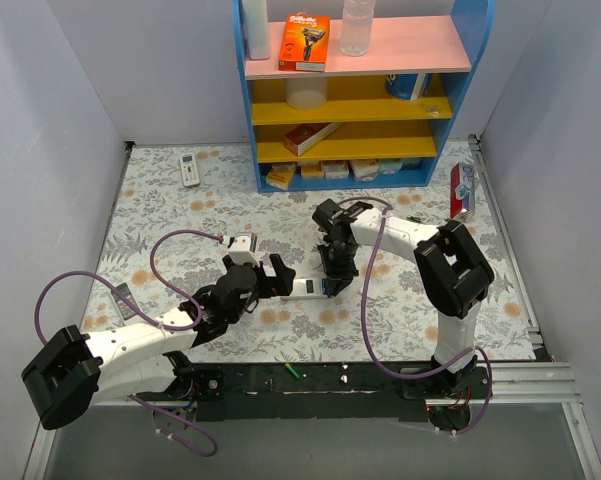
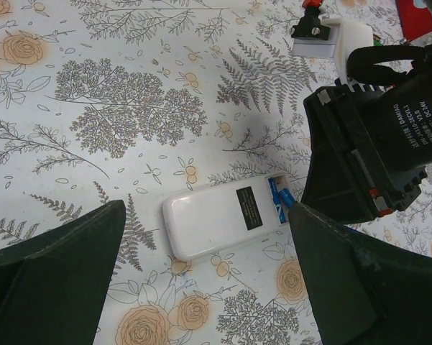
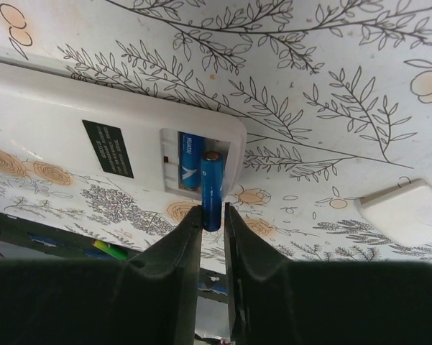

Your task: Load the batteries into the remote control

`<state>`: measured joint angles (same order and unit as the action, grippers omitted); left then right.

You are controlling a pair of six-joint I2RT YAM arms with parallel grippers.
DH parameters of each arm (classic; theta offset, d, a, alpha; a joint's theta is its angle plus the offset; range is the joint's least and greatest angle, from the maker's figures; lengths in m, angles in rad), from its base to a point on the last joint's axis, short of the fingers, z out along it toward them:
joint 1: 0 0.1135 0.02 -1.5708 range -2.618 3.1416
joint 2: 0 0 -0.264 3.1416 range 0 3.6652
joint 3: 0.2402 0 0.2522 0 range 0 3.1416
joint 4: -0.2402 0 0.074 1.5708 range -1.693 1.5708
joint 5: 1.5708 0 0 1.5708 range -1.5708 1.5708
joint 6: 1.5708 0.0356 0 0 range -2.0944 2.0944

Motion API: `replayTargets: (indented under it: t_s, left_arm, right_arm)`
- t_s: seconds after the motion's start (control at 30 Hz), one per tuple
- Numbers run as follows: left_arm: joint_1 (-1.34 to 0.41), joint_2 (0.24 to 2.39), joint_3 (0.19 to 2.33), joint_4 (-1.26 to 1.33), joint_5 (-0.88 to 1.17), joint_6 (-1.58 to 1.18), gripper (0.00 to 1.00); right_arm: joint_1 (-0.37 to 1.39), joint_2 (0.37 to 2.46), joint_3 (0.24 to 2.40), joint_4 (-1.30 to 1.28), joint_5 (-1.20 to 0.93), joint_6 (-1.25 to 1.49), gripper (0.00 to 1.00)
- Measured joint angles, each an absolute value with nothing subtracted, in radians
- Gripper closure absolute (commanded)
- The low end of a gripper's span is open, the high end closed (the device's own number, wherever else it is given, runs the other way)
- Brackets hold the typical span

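Observation:
The remote control (image 1: 305, 287) lies back-up on the floral mat, its battery recess open at the right end. In the right wrist view one blue battery (image 3: 190, 162) lies seated in the remote control (image 3: 57, 129). A second blue battery (image 3: 212, 190) leans with its top in the recess and its lower end between my right gripper (image 3: 213, 215). Those jaws stand narrowly apart, with a sliver of gap beside the cell. My left gripper (image 2: 205, 287) hovers wide open just left of the remote control (image 2: 216, 223), holding nothing.
A white battery cover (image 3: 406, 212) lies on the mat right of the remote. A green battery (image 1: 293, 371) rests on the black rail at the near edge. A blue shelf unit (image 1: 360, 90) stands at the back, an all-white remote (image 1: 190, 170) to its left.

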<state>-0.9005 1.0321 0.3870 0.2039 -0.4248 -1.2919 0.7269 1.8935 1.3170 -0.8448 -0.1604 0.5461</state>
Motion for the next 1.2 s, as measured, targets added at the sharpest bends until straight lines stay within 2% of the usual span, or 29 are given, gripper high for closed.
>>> replayTargets:
  t_s: [0.47, 0.6, 0.7, 0.83, 0.97, 1.2]
  left_arm:
    - [-0.9, 1.027, 0.387, 0.202, -0.415, -1.299, 0.02]
    - [-0.9, 1.012, 0.387, 0.191, -0.411, -1.298, 0.02]
    - [-0.9, 1.006, 0.387, 0.181, -0.41, -1.298, 0.02]
    - [-0.9, 1.01, 0.391, 0.149, -0.406, -1.299, 0.02]
    - [-0.9, 1.069, 0.434, 0.095, -0.396, -1.318, 0.02]
    - [-0.889, 1.258, 0.563, -0.004, -0.352, -1.391, 0.03]
  right_arm:
    - [0.729, 1.903, 1.337, -0.843, -0.163, 0.545, 0.55]
    - [0.73, 1.853, 1.34, -0.838, -0.162, 0.521, 0.57]
    - [0.73, 1.762, 1.332, -0.808, -0.165, 0.464, 0.68]
    - [0.73, 1.608, 1.246, -0.682, -0.199, 0.35, 0.75]
    - [0.73, 1.489, 1.087, -0.558, -0.244, 0.22, 0.75]
    - [0.731, 1.463, 0.913, -0.415, -0.243, 0.078, 0.69]
